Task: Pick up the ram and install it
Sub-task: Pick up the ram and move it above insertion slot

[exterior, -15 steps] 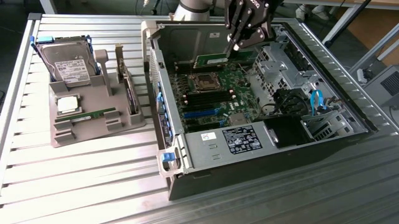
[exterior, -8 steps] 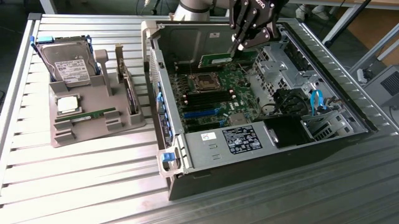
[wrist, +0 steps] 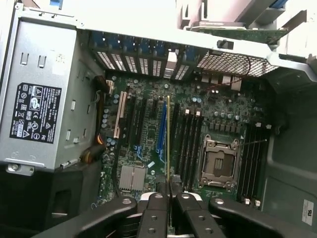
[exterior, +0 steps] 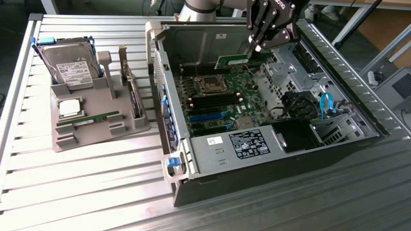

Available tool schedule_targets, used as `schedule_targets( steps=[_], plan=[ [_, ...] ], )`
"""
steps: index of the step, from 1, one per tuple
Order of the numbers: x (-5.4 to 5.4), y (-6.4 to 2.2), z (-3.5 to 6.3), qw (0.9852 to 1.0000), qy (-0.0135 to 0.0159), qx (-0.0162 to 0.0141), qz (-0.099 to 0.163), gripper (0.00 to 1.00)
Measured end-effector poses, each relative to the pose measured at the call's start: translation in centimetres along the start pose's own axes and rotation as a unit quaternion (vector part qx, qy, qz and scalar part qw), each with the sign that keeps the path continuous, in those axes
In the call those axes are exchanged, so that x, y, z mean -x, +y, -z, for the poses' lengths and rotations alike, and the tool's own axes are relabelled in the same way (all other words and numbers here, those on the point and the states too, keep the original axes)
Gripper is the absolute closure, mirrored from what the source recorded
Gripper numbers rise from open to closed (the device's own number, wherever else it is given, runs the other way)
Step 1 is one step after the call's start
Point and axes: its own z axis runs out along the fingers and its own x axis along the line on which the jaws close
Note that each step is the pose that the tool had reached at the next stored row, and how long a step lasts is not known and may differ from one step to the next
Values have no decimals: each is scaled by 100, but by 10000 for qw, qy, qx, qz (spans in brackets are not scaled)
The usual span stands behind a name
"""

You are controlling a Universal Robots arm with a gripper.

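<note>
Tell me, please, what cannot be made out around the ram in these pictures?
- Faces of the ram: the wrist view shows it edge-on, hiding chips and label.
- Its gripped edge: exterior view, covered by the gripper.
- The arm beyond its wrist: exterior view, cut by the top edge.
- Print on the power supply label: exterior view, too small.

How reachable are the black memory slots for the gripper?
Likely yes: the case is open, the memory slots lie bare beside the processor socket, and the gripper holding the ram hangs over the motherboard.
</note>
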Motion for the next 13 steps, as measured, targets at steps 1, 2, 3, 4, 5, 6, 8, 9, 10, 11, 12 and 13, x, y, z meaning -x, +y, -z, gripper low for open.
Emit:
schedule_targets(
  steps=[1,2,3,4,5,6,8,9,10,11,12,13],
  plan=[
    [-6,-36,4,10000,-1,6,0,89],
    [-11,-67,6,10000,-3,11,0,89],
    [-19,-122,12,10000,-4,20,0,89],
    [-23,-148,14,10000,-5,23,0,89],
    [-30,-190,20,10000,-4,28,0,89],
    [-36,-227,23,10000,-5,31,0,89],
    [-47,-296,30,10000,-7,38,0,89],
    [-51,-323,32,10000,-7,41,0,89],
    [-55,-348,35,10000,-7,43,0,89],
    [-61,-382,38,10000,-8,46,0,89],
    [-65,-409,41,10000,-8,49,0,89],
    [-69,-436,44,10000,-9,52,0,89]
  ],
)
